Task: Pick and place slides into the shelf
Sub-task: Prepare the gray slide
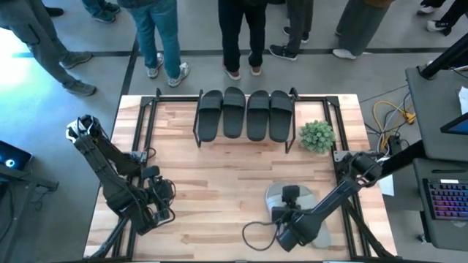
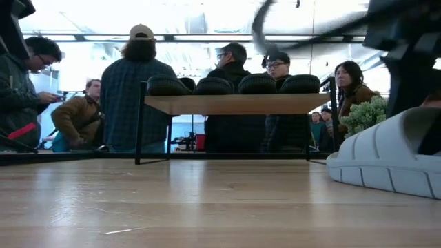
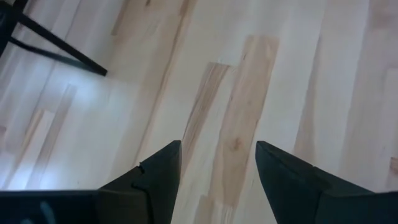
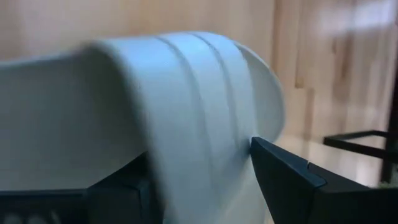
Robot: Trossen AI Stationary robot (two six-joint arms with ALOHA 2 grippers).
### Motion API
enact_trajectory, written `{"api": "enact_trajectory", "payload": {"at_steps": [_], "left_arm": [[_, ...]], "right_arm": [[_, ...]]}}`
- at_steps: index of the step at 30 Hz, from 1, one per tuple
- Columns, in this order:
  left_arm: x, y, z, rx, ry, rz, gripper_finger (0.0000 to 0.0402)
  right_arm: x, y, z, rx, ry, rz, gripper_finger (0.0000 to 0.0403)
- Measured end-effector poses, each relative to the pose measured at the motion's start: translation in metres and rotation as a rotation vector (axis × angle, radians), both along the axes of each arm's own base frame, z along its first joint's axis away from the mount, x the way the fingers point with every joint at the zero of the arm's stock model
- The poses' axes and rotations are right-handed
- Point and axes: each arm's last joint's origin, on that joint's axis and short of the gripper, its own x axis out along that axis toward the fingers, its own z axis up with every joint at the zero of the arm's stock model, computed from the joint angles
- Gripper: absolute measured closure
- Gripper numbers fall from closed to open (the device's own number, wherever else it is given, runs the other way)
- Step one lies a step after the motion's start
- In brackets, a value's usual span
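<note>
The light wooden desk (image 1: 234, 175) carries a low black-framed shelf (image 1: 246, 143) holding four dark rubber slides (image 1: 246, 114). Near the front edge, the right claw (image 4: 199, 168) straddles a light grey slide's (image 4: 124, 106) strap, fingers wide. The left claw (image 3: 217, 177) hangs open, empty.

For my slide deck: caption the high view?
Right gripper straddles a light grey slide; four dark slides fill the shelf.

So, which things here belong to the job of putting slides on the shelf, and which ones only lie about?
Belong to the job:
- four dark slides on the shelf's top board
- light grey slides near the right tool
- shelf

Only lying about:
- small green plant
- yellow cable beside the table
</note>
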Motion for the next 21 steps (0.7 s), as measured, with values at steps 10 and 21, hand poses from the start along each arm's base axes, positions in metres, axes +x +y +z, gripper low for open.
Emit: {"api": "enact_trajectory", "payload": {"at_steps": [10, 21], "left_arm": [[-0.001, 0.001, -0.004, -0.001, 0.001, 0.019, 0.021], [-0.006, 0.008, -0.004, 0.059, 0.046, 0.041, 0.0251]], "right_arm": [[0.017, -0.028, -0.006, -0.083, 0.02, 0.019, 0.0305], [0.08, -0.044, 0.023, -0.101, -0.163, 0.164, 0.0388]]}}
